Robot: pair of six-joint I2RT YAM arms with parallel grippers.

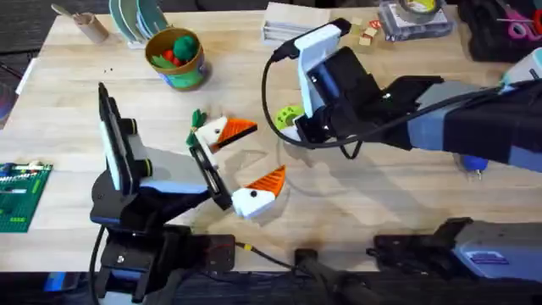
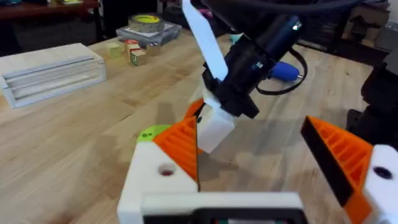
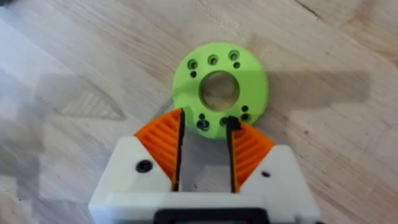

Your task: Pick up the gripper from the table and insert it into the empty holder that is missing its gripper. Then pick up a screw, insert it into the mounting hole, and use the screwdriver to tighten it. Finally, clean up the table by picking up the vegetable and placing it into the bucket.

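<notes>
The right gripper (image 3: 205, 121) hangs low over the green disc (image 3: 219, 89), its orange pads (image 3: 163, 138) set narrow, with a slim gap between them and nothing clamped that I can make out. At the tip of one pad stands a small dark thing (image 3: 231, 122), on the disc's rim. It looks like a screw, but I cannot be sure.

I judge the step in hand to be taking a screw from this disc. To do it well, the gap should be centred on the dark piece before closing. Now the piece sits against one pad, not in the middle, so a small sideways shift is needed. Then close gently and lift straight up, so that the disc is not dragged along.

In the overhead view the left gripper (image 1: 258, 157) lies at about 7 o'clock from the disc, near it. Its jaws are wide apart and each white block bears an orange wedge. The holder (image 2: 149, 180) shows a round mounting hole (image 2: 166, 170) — there the screw should go.

The vegetable (image 1: 197, 119) lies at 9 o'clock from the disc, just beside the left gripper's far block. The bucket (image 1: 188, 78) stands at 10 o'clock, farther off, with toys inside. The screwdriver (image 2: 283, 70) rests at about 4 o'clock — well apart, partly under the right arm.
</notes>
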